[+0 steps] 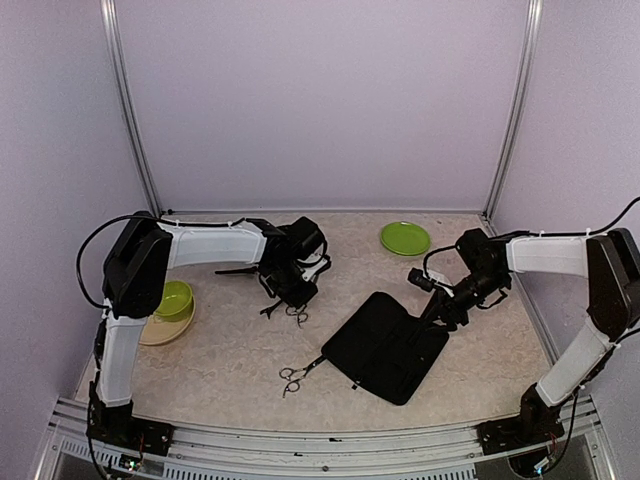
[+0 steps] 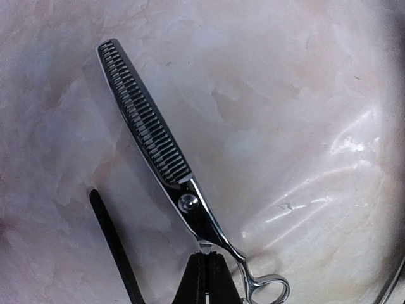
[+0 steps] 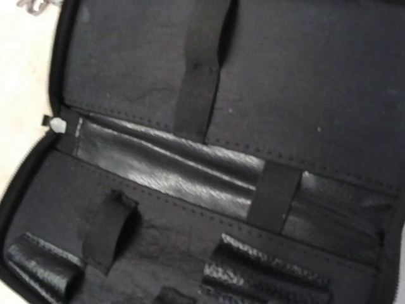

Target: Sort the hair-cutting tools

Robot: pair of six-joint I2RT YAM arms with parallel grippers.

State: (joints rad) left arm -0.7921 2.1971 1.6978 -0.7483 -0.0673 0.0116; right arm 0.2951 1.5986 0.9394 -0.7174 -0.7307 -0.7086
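Note:
Silver thinning scissors (image 2: pixel 155 142) lie on the pale table, toothed blade pointing away and ring handle (image 2: pixel 269 288) near the bottom edge. My left gripper (image 2: pixel 209 269) is shut on a small metal tang of these scissors just behind the pivot. In the top view the left gripper (image 1: pixel 290 290) is down over the scissors (image 1: pixel 298 316). A thin black hair clip (image 2: pixel 114 247) lies beside them. A second pair of scissors (image 1: pixel 294 377) rests by the left corner of the open black case (image 1: pixel 385 345). My right gripper (image 1: pixel 442 300) hovers at the case's right edge; its fingers are not distinct against the case lining (image 3: pixel 190 190).
A green plate (image 1: pixel 405 238) sits at the back of the table. A green bowl (image 1: pixel 176 298) stands on a beige plate (image 1: pixel 160 330) at the left, beside the left arm. Purple walls enclose the table on three sides.

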